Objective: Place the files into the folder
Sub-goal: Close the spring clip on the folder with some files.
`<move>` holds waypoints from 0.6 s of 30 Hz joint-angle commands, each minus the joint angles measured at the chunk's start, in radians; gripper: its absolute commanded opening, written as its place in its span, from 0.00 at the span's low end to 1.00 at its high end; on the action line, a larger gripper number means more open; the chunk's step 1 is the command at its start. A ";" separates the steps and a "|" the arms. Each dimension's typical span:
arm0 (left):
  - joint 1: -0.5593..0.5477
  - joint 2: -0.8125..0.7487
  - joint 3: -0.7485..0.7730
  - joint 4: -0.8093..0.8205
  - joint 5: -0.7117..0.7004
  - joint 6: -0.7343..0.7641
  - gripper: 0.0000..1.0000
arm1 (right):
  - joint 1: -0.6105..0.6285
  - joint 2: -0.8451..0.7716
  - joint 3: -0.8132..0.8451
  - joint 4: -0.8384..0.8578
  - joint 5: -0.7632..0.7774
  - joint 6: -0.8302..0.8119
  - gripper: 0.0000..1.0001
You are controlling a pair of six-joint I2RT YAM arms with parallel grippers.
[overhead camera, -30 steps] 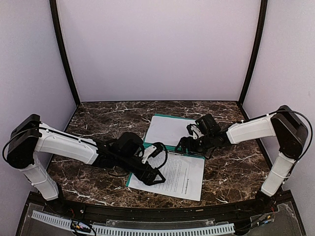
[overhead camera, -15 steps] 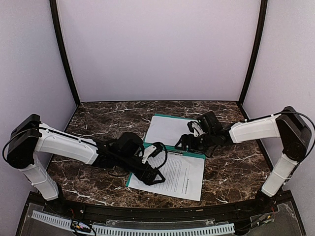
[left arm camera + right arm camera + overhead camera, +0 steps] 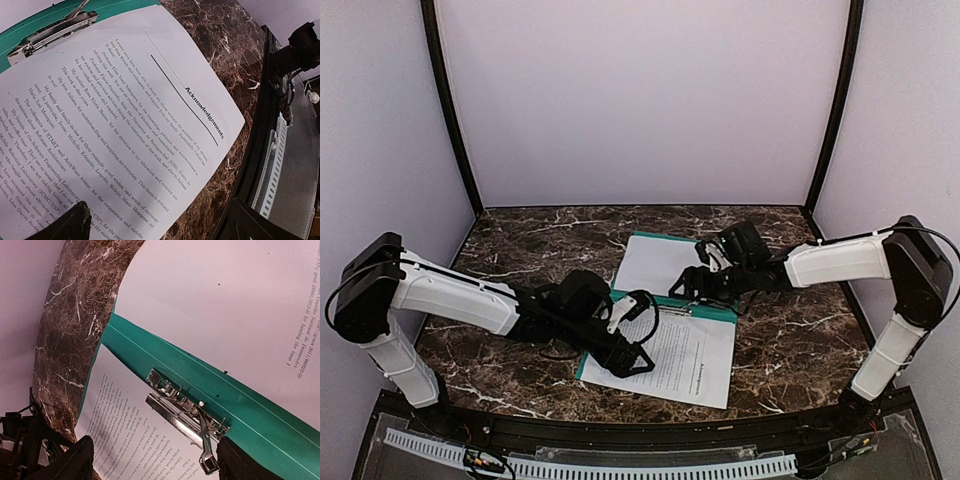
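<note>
- The folder (image 3: 260,415) lies open and flat on the counter (image 3: 520,240), and its spine runs from left to right.
- One sheet (image 3: 660,262) lies on the far half and the other sheet (image 3: 695,355) on the near half.
- The clip (image 3: 182,407) sits on the spine between the two sheets. Its long axis follows the spine, and its lever (image 3: 205,440) sticks out toward the near sheet.
- The right jaws are spread wide, hold nothing, and hang just above the clip.
- In the right wrist view the clip lies between the two fingers (image 3: 75,460), but slanted to the line that joins them, so the jaws do not stand square across it.
- The left jaws are also spread and empty. They are low over the left part of the near sheet, away from the clip.
- The right arm (image 3: 830,260) is clearly the nearer one to the clip, so I think the clip is its job.
- I cannot tell whether the top edge of the near sheet is already under the clip.
</note>
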 commanded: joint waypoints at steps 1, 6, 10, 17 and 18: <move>0.006 -0.025 -0.023 -0.016 -0.024 0.015 0.95 | 0.028 0.037 0.059 0.026 -0.024 0.000 0.82; 0.006 -0.030 -0.023 -0.030 -0.050 0.021 0.95 | 0.043 0.058 0.101 0.011 -0.030 -0.012 0.82; 0.009 -0.033 -0.006 -0.055 -0.091 0.021 0.95 | 0.045 0.038 0.105 -0.018 -0.008 -0.031 0.82; 0.023 -0.074 0.031 -0.068 -0.186 0.041 0.94 | 0.038 -0.023 0.076 -0.086 0.019 -0.091 0.84; 0.023 -0.074 0.040 -0.073 -0.198 0.044 0.94 | 0.037 -0.029 0.066 -0.087 0.018 -0.100 0.84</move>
